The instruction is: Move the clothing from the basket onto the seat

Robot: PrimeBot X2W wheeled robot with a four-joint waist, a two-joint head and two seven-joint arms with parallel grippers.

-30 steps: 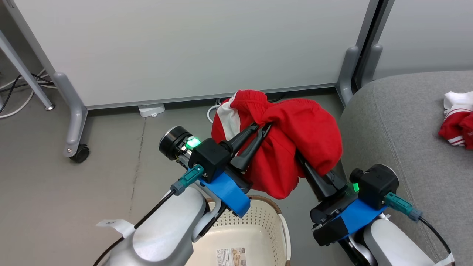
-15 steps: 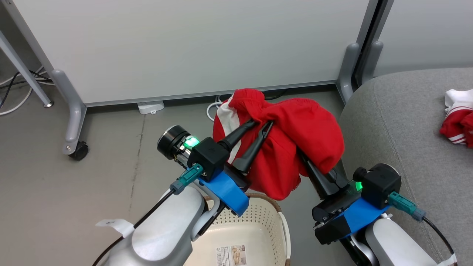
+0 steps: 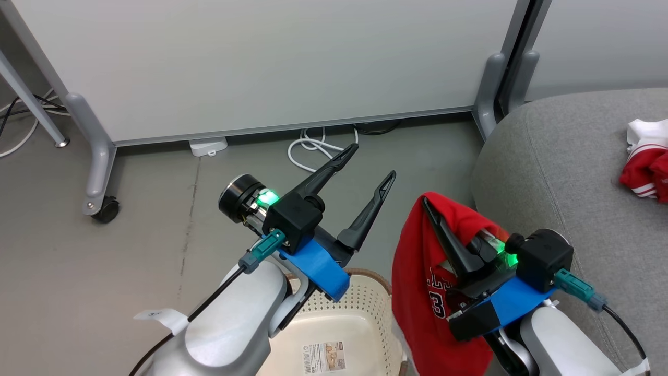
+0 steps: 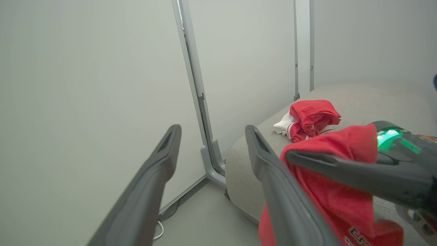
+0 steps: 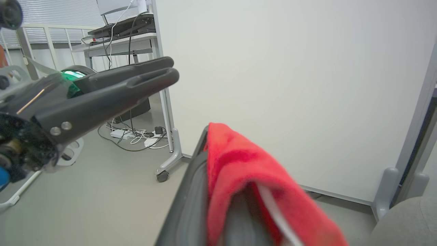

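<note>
A red jersey [image 3: 422,292] with white trim and black-and-white lettering hangs from my right gripper [image 3: 430,206], which is shut on it beside the grey seat's [image 3: 563,156] rounded edge. The cloth [image 5: 239,171] drapes over that gripper's fingers and hides one of them. My left gripper [image 3: 371,163] stands open and empty above the cream basket [image 3: 365,308], left of the jersey [image 4: 327,191]. A second red and white garment [image 3: 644,167] lies bunched on the seat [image 4: 358,99], also seen as a crumpled heap [image 4: 310,119] in the left wrist view.
White partition panels [image 3: 261,62] on grey castor feet [image 3: 99,193] stand behind. A white cable loop [image 3: 313,149] and a small white box [image 3: 209,146] lie on the grey floor at their base. The basket's floor shows a paper label [image 3: 323,357].
My left gripper has opened and let go of the jersey. The garment, held up between both grippers before, now hangs from the right gripper alone, lower and nearer the seat.
</note>
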